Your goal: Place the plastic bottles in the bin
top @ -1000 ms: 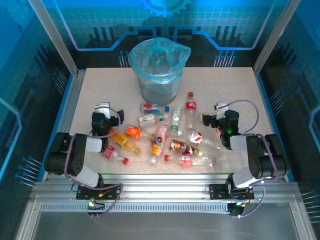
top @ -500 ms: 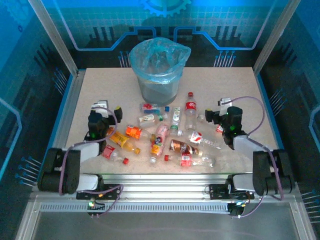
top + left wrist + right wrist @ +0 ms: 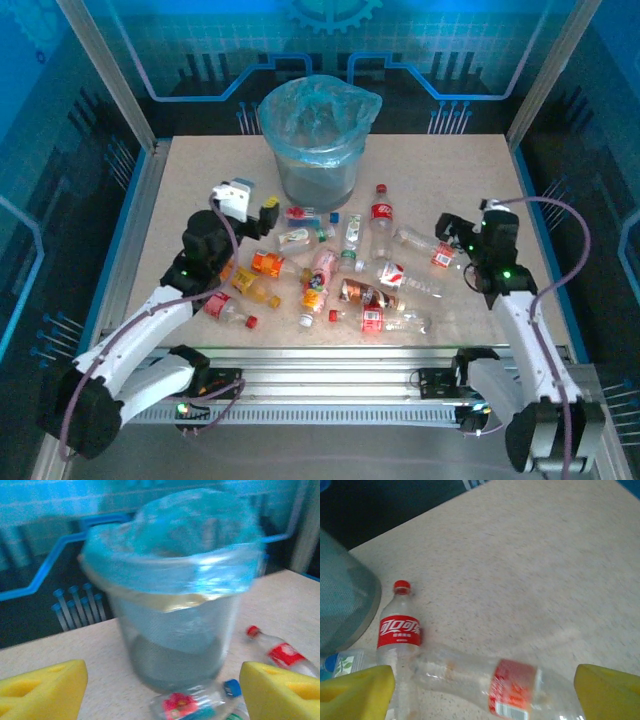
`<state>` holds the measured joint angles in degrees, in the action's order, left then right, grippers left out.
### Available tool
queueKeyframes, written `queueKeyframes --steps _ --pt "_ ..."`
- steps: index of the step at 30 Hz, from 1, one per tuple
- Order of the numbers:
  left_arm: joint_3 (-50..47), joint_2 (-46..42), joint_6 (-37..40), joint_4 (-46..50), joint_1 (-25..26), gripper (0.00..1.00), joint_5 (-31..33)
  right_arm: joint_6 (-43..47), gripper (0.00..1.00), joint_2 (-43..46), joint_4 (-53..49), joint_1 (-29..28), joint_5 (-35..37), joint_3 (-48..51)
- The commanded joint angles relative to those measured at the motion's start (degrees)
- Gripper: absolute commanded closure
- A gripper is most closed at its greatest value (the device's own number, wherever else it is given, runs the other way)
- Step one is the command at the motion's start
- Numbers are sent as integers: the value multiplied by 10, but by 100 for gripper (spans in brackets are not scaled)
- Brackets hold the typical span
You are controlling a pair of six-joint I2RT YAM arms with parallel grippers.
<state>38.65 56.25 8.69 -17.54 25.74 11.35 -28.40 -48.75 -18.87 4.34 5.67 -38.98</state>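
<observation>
While the speckled beige table is the largest thing before us, the bin comes next. It stands upright at the far middle of the table, a grey translucent basket with a crinkly light-blue bag folded over its rim. The plastic bottles lie scattered on the tabletop in front of it, between the two arms, all outside the bin.

We see the left gripper hovering at the left edge of the scatter, close to the bin, its jaws spread with nothing between them. In the left wrist view its yellow pads sit far apart at the bottom corners, with the bin between them. At the bin's foot lies a blue-capped bottle with a pink-red label, too blurred for us to read.

The right gripper hangs over the right edge of the scatter, jaws released wide. In the right wrist view its own pads flank a clear bottle lying on its side, without closing on it. That bottle's red label carries a barcode; from above we make out only a red and white patch.

Beside it lies a red-capped cola bottle, its cap towards the bin. Its red label bears white Chinese script in the Coca-Cola style, which is legible to us from the wrist and not from overhead. The overhead view adds orange-labelled bottles on the left of the scatter.
</observation>
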Motion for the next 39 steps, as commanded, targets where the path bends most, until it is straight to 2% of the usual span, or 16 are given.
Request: queueKeyframes --steps 1,2,4,6,11,15,18,23,31,39 --pt "40 8 82 76 78 20 22 -99 8 43 -114 71 -73 20" --pt "51 18 101 81 109 20 30 -108 9 52 -119 96 -92 28" --pt "75 41 127 92 162 20 42 -108 9 42 -125 109 -90 29" --pt "111 81 131 115 206 19 45 -111 10 16 -100 125 -122 34" --pt "215 193 92 153 277 19 23 -161 18 -47 -24 212 -218 68" --pt "268 270 86 147 318 18 7 -173 18 -60 0 249 -213 87" --pt "297 311 67 150 334 18 -14 -166 14 -64 -2 257 -196 92" --pt "326 356 35 154 343 17 -45 -168 14 -68 25 269 -199 113" --pt "336 393 73 189 343 15 -28 -196 16 -84 68 273 -213 140" --pt "334 405 78 214 343 14 -41 -214 18 -122 109 272 -233 143"
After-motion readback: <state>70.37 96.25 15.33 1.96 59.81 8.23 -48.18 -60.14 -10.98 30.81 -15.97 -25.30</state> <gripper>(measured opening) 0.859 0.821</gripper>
